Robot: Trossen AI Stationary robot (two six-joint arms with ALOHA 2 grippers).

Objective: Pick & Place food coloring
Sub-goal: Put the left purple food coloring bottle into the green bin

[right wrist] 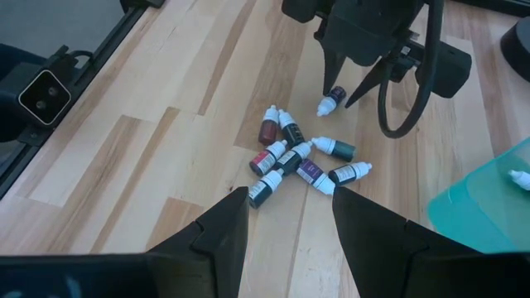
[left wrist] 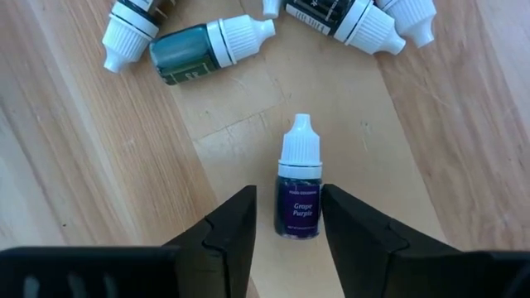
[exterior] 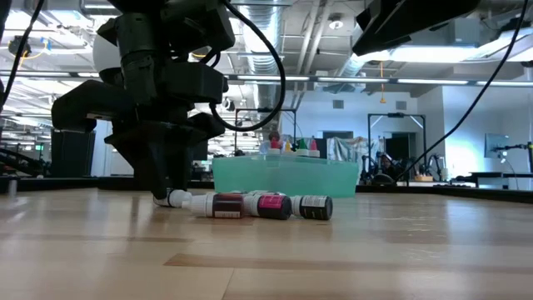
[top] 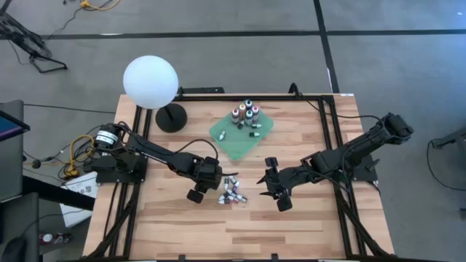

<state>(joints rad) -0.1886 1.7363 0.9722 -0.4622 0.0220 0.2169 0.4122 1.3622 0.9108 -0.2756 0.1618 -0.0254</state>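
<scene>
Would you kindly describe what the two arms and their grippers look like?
Both arms are black and segmented, mounted on dark frames at the table's sides. The left gripper and right gripper end in two flat, angular black fingers. Black cables loop along the links; the left base carries a silver-banded cylinder.

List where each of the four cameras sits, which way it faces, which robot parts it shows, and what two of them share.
High: overhead, straight down; both arms, table.
Low: table height, level across; left arm above bottles.
Left wrist: on left arm, looking down; left gripper open around the purple bottle.
Right wrist: on right arm, facing left arm; right gripper open, nothing between its fingers.
Shared: both wrist views show the purple bottle.
</scene>
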